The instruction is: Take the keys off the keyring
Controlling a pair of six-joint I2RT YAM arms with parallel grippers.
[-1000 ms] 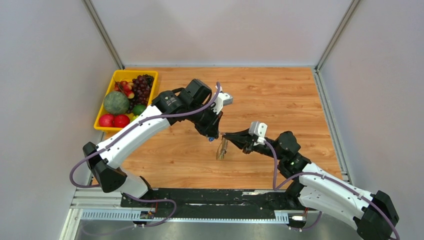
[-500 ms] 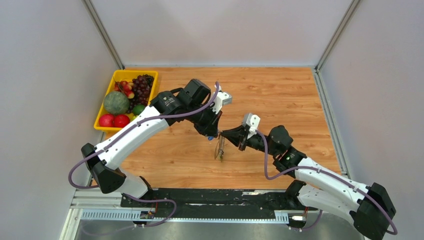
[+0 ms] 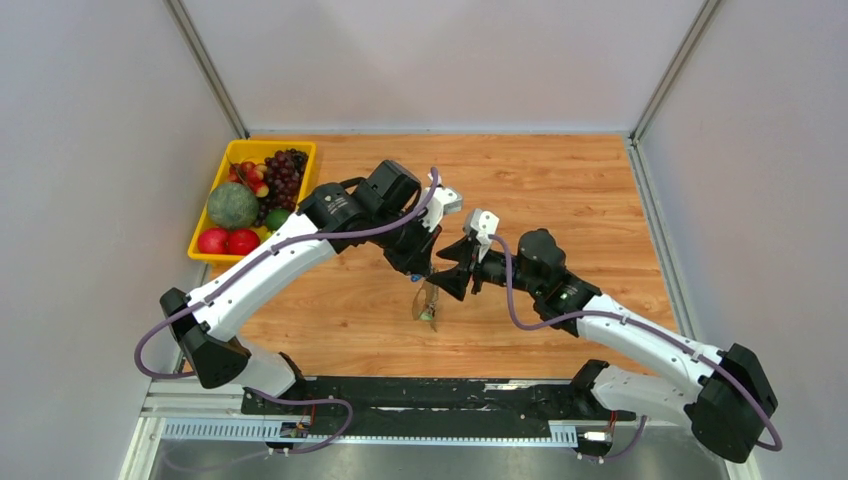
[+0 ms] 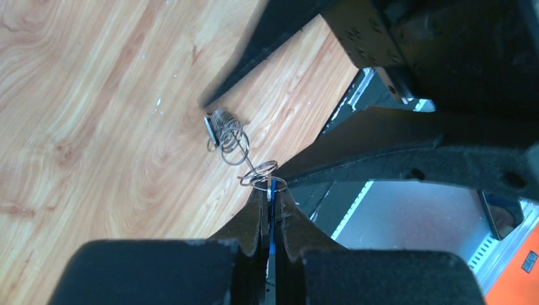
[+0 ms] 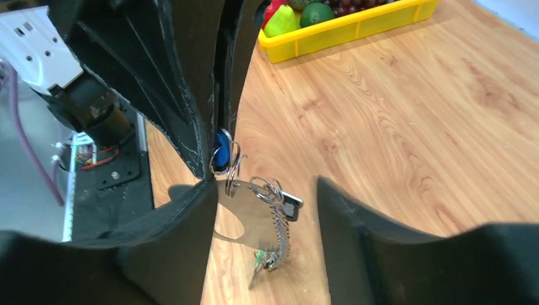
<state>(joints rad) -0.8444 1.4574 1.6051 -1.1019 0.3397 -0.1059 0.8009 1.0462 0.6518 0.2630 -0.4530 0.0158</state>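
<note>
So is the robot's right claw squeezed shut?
No, the right gripper is open, its jaws standing well apart on either side of the hanging keys.

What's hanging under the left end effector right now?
A blue key head is pinched in the left end effector, with small rings, the grey keyring and a chain below. The rest of that key is covered by the grip.

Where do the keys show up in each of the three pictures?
Top view: the keys dangle at the centre, just below where the two arms meet.
Left wrist: middle of the picture, just beyond the left jaws.
Right wrist: lower middle, between the open right jaws.
Shared landmark: the shut left jaws pinching the top of the bunch, seen in all three.
</note>
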